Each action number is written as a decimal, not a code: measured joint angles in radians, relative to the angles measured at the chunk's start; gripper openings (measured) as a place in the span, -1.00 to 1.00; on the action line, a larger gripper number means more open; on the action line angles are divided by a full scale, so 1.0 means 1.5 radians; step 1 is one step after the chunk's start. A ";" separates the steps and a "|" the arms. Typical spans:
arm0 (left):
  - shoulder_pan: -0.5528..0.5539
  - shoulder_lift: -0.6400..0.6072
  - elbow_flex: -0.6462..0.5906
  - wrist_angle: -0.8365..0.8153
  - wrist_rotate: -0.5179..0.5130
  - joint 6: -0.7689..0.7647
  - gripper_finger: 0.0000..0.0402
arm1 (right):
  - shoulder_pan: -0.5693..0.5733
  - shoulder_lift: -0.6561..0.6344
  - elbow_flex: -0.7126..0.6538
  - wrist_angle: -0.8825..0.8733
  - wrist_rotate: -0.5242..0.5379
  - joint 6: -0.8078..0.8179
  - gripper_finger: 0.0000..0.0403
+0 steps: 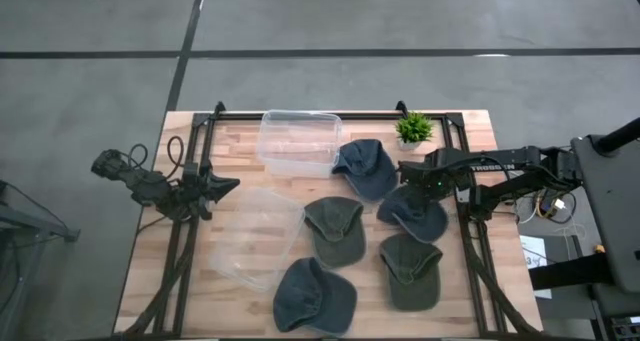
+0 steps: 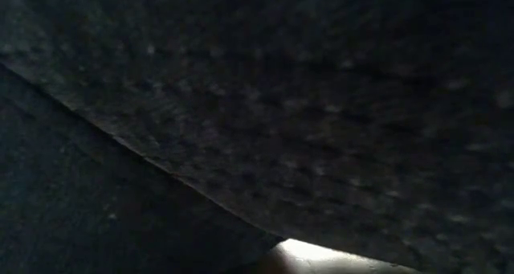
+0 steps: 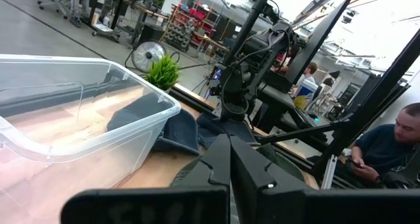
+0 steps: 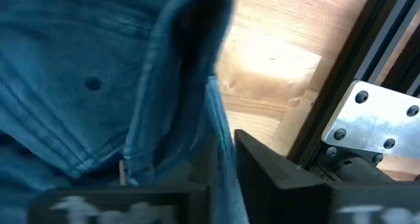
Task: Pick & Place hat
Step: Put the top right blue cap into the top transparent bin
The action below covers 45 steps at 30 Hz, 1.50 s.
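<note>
The right gripper (image 1: 418, 178) was clamped on the blue hat (image 1: 414, 213) at the table's (image 1: 500, 281) right side; the clear bin (image 1: 298, 141) lay beyond, leftward. The left gripper (image 1: 222, 186) waited closed.

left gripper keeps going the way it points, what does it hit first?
Probably the right arm: the left gripper, shut, points across the table toward it. Height is unclear.
</note>
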State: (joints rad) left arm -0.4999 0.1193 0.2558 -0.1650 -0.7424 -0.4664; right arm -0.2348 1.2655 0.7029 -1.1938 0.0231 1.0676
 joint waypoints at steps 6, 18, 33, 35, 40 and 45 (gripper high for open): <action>0.000 0.000 0.000 0.000 0.000 0.000 -0.99 | 0.001 -0.003 0.000 -0.008 0.013 0.001 -0.92; 0.000 0.000 0.000 0.000 0.000 0.000 -0.99 | 0.001 -0.054 0.095 -0.117 0.022 -0.002 -0.94; 0.000 0.000 0.000 0.000 0.000 -0.001 -0.99 | 0.018 -0.056 0.357 -0.252 0.005 -0.071 -0.95; 0.000 0.000 0.000 0.000 0.000 -0.001 -0.99 | 0.026 -0.056 0.387 -0.251 0.004 -0.071 -0.95; 0.000 0.000 0.000 0.000 0.000 -0.001 -0.99 | 0.050 -0.056 0.449 -0.251 0.002 -0.068 -0.95; 0.000 0.000 0.000 0.003 0.000 -0.004 -0.99 | 0.078 -0.056 0.484 -0.232 0.044 -0.071 -0.95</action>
State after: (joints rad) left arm -0.4999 0.1194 0.2558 -0.1605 -0.7425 -0.4717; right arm -0.1183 1.1816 1.4291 -1.5411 0.0890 0.9612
